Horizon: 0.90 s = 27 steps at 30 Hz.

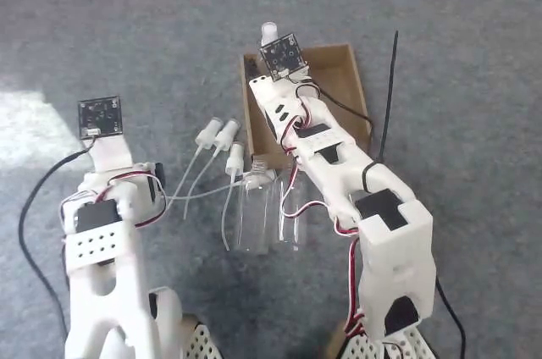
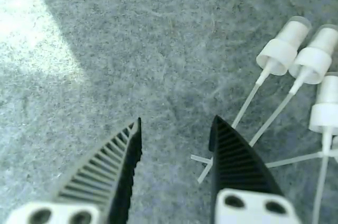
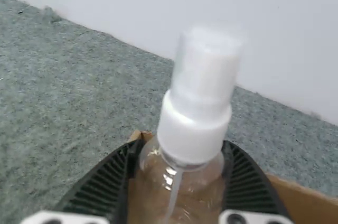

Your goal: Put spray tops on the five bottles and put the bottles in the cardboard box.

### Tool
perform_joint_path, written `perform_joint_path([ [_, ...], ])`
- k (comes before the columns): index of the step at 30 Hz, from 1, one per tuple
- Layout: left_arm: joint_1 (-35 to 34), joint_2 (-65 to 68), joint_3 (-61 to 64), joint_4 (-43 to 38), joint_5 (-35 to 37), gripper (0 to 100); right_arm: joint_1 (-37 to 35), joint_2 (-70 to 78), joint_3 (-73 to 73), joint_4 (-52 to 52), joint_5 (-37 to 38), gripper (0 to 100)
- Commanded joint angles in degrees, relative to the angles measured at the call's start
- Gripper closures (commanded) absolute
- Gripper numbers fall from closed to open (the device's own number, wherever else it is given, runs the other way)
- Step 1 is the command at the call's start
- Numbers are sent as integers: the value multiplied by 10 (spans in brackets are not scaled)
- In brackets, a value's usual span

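- Right gripper (image 3: pixel 178 152) is clamped on the capped spray bottle (image 3: pixel 196 113), upright over the cardboard box (image 1: pixel 337 80). I'd lower it straight, clear of the wall, and release only when it's seated.
- Right arm reaches forward over the box. Left gripper (image 2: pixel 177 139) hangs open, empty, low over the carpet (image 2: pixel 132 49), with loose spray tops (image 2: pixel 280 52) just beside.

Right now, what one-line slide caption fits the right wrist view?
Right end effector gripping a clear bottle with its spray top fitted, held at the cardboard box edge.
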Motion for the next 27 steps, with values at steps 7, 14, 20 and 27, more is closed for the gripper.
perform_joint_path([
  [7,4,-18,-3,-14,-2,804,1,-12,-36,6,7,789],
  [14,4,-18,-3,-14,-2,804,1,-14,-33,6,8,712],
  [20,4,-16,-3,-14,-2,804,1,-17,-33,6,9,712],
  [27,4,-15,-3,-14,-2,804,0,-40,-33,6,10,712],
])
